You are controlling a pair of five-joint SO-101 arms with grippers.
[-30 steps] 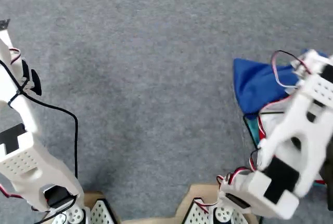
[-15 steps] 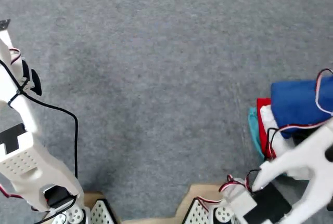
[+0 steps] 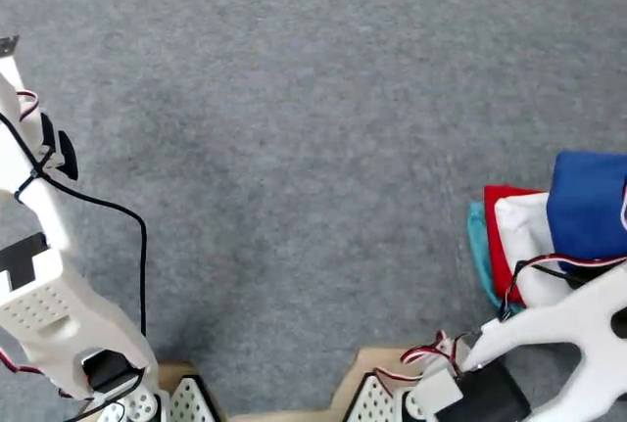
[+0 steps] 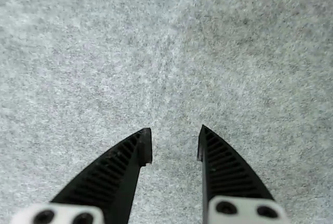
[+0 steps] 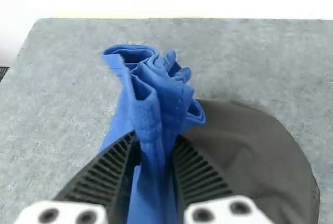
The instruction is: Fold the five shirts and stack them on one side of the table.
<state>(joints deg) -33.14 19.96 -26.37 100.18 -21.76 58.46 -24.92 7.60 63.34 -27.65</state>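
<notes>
Shirts lie piled at the right edge of the frame in the high view: a teal folded shirt lowest, a red folded shirt on it, a white folded shirt above that, and a blue folded cotton shirt overlapping the white one. The right gripper pinches a bunched fold of the blue shirt between its ribbed black jaws; whether the cloth rests fully on the pile, I cannot tell. The left gripper is spread with nothing between its jaws, over bare grey felt table cover at the left of the frame.

The step in hand looks like setting the blue shirt on the stack. To do it well, it should settle square over the white one before the jaws part, and the arm should then lift straight off, since the gathered fold could drag open.

Counted by colour: four shirts, one each of teal, red, white and blue. A dark grey rounded cloth beside the blue one may be the fifth; that is uncertain. Two arms.
</notes>
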